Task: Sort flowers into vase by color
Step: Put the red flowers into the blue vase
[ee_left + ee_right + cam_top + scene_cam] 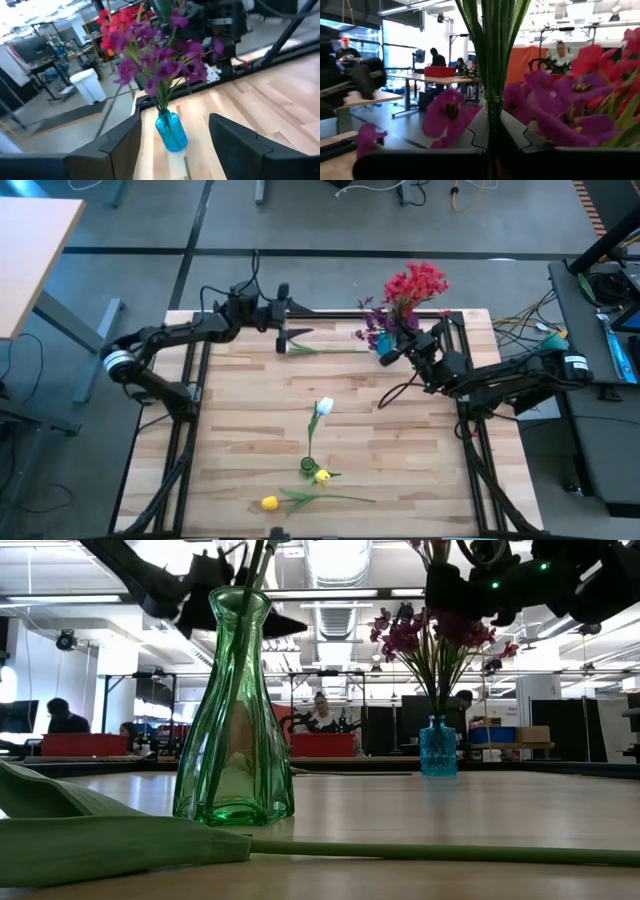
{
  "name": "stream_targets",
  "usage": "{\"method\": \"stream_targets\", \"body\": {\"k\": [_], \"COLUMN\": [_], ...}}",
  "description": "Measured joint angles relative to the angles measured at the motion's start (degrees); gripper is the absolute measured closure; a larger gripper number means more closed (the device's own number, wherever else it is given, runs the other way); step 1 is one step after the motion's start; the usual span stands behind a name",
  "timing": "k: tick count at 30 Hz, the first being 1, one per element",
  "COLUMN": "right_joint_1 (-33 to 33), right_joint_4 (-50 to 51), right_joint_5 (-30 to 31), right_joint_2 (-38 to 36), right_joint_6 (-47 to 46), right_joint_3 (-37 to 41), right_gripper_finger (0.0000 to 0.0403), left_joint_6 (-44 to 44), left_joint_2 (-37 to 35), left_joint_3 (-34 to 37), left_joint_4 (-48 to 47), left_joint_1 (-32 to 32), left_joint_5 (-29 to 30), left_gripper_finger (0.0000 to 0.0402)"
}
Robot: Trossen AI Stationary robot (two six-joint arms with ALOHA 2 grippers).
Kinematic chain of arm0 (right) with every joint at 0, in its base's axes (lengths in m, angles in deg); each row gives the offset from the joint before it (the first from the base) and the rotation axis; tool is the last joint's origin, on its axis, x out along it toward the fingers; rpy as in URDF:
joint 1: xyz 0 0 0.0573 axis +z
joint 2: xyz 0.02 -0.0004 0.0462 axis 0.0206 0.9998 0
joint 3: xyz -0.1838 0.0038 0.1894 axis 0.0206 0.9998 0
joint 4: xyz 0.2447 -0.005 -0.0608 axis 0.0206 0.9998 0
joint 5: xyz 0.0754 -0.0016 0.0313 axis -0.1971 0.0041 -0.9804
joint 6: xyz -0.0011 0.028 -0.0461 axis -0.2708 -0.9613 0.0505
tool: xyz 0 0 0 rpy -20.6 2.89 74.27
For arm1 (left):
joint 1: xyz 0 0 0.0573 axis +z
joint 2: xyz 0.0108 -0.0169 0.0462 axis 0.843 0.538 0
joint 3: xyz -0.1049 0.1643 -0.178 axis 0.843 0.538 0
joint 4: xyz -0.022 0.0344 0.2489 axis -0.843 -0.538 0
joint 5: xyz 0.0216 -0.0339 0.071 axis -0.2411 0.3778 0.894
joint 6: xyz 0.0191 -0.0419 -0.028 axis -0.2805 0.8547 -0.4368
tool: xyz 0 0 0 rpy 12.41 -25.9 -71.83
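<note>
Your right claw [408, 340] sits at about one o'clock on the worktop [250, 410], clamped tight on a bunch of green stems [494, 55]; its wrist view shows the stems pinched between the two dark fingers [470, 131], with purple blooms [447, 117] crowding either side. From above, the red flowers [415, 283] stand just past the worktop's far edge at one o'clock, with the purple flowers [374, 330] touching them on the near side and right beside the claw. Your left claw [283, 338] is at about eleven o'clock, its fingers [120, 145] parted and holding nothing; through its camera you look straight at the small blue vase [171, 131] with purple and red blooms rising from it. A green stem [325, 350] lies flat on the worktop just in front of that claw. The white tulip [323, 407] lies near the centre, its stem running toward six o'clock. The green vase [309, 467] is at about six o'clock, with one yellow bud [322, 477] touching it and another yellow bud [269, 502] nearer the seven o'clock edge. In the level view the green vase [234, 710] stands upright with stems inside.
</note>
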Motion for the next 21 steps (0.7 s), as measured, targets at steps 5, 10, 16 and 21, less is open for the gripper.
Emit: {"method": "stream_targets", "body": {"k": [5, 10, 16, 21], "right_joint_1": [0.00, -0.02, -1.23, -2.38], "right_joint_4": [1.51, 1.64, 1.17, 0.09], "right_joint_5": [-0.04, 2.94, 3.88, 4.01], "right_joint_2": [0.34, 0.33, 0.33, 0.30], "right_joint_6": [-2.23, -0.39, -0.71, -0.71], "right_joint_3": [0.28, 0.28, 0.33, 0.37], "right_gripper_finger": [0.0391, 0.0391, 0.0391, 0.0391], "left_joint_6": [6.31, 6.77, 8.88, 11.00], "left_joint_2": [5.66, 9.84, 13.20, 13.85], "left_joint_3": [0.00, -0.01, -0.86, -1.73], "left_joint_4": [5.94, 13.16, 17.49, 17.47], "left_joint_1": [0.50, 0.07, 0.07, -0.08], "left_joint_5": [-0.82, -0.97, -0.98, -2.71], "left_gripper_finger": [0.0185, 0.0185, 0.0185, 0.0185]}}
